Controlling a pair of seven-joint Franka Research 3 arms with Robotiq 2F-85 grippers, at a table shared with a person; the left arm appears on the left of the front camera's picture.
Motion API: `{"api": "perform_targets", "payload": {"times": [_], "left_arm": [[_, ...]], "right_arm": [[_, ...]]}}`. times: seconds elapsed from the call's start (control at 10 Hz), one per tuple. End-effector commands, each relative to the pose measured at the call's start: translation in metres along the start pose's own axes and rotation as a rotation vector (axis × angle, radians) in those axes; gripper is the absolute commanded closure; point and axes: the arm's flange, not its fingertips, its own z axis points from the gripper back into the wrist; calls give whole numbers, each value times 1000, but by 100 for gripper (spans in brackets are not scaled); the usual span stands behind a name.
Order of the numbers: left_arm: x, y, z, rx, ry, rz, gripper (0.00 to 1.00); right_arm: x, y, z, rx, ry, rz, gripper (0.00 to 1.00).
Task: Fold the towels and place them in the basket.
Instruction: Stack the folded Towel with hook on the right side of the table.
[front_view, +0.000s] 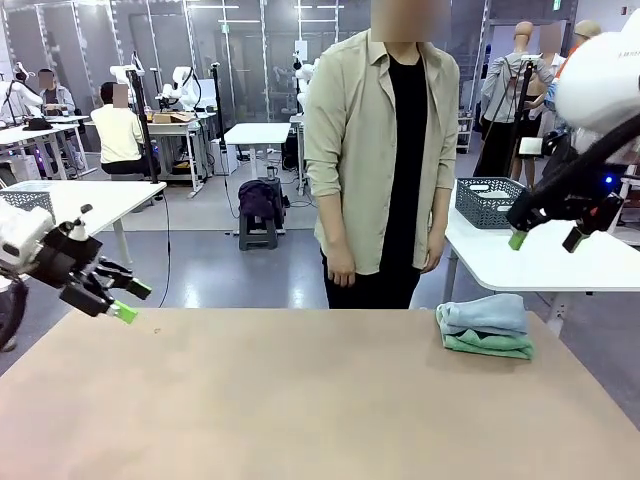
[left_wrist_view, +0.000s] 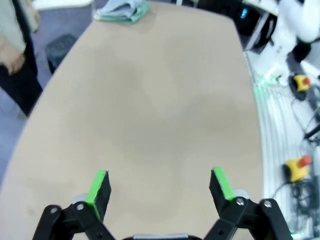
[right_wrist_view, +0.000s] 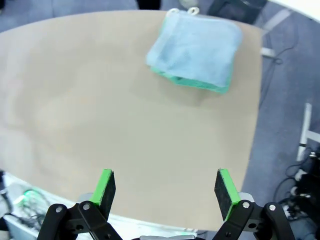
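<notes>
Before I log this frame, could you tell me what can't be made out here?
- Towels: stacked folded, blue over green; front view hides how many there are and whether a grey one lies between.
- Basket: on the far white table, front view; its contents are too small, and the right gripper covers one corner.
- Left gripper: its arm is cut off by the picture's edge.

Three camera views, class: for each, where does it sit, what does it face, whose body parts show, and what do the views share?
Front view: fixed between the arms, facing the person; left gripper, right gripper open.
Left wrist view: above the tan table, open left gripper below.
Right wrist view: over the table, open right gripper below.
Shared: stacked pale blue and mint green terry towels.
</notes>
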Motion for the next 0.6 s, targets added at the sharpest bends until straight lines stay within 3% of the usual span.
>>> {"api": "perform_targets", "payload": {"times": [0.0,0.2,0.3,0.5], "left_arm": [[31,-12,75,-110,76,310,0],[41,-11,127,-199,123,542,0],[44,-10,153,-248,91,674,0],[45,-8,183,-401,-95,910,0]], "right_arm": [[2,-23,45,206,23,-64,0],[0,-56,67,364,70,-111,0],[-2,-80,77,466,127,-140,0],[-9,-113,78,644,231,-212,0]]}}
